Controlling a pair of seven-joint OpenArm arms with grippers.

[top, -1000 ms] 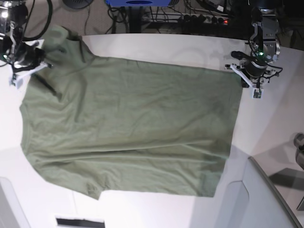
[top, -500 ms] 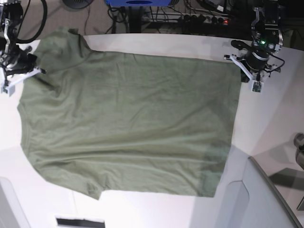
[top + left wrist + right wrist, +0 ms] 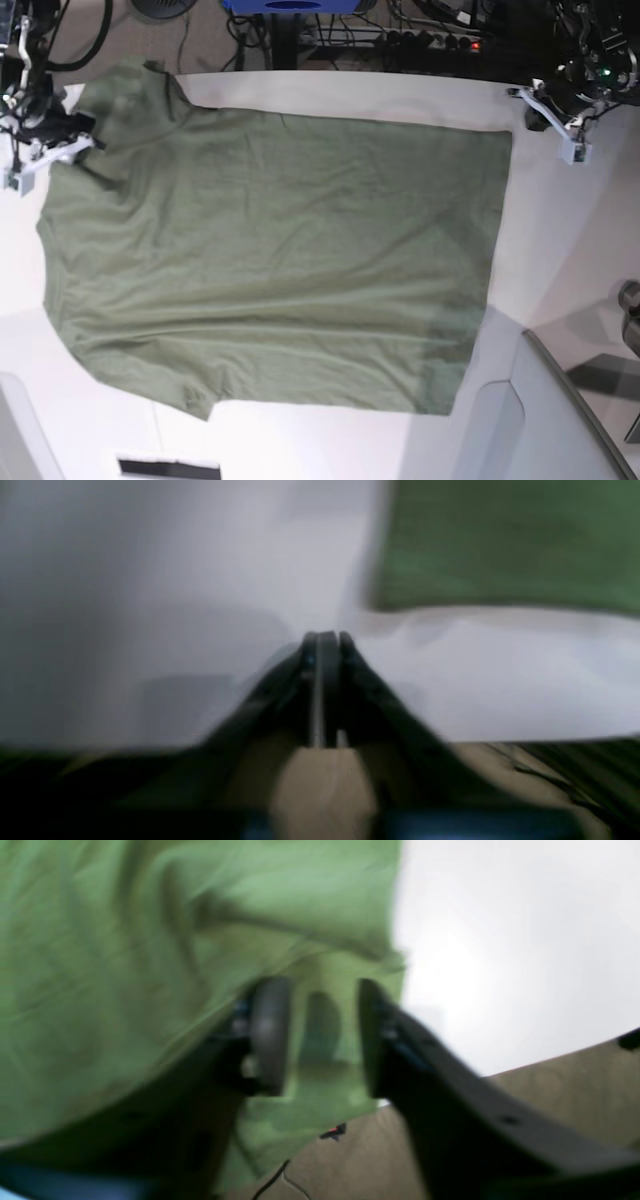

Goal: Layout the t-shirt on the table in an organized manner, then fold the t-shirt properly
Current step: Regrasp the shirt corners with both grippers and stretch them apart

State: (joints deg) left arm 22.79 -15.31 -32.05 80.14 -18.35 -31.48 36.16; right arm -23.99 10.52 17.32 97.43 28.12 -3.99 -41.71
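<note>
Now my left gripper is pressed together beside the t-shirt; my right gripper straddles its sleeve, parted.

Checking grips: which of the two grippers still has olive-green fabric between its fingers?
The right gripper: open fingers straddle the olive-green cotton t-shirt. The left gripper is shut over bare white table.

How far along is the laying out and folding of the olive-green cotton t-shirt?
Done: the olive-green cotton t-shirt lies spread nearly flat on the white table. In hand: the right gripper is open with sleeve fabric between its fingers; the left gripper is shut, off the hem corner, holding nothing. Left: every fold; none shows yet.
</note>
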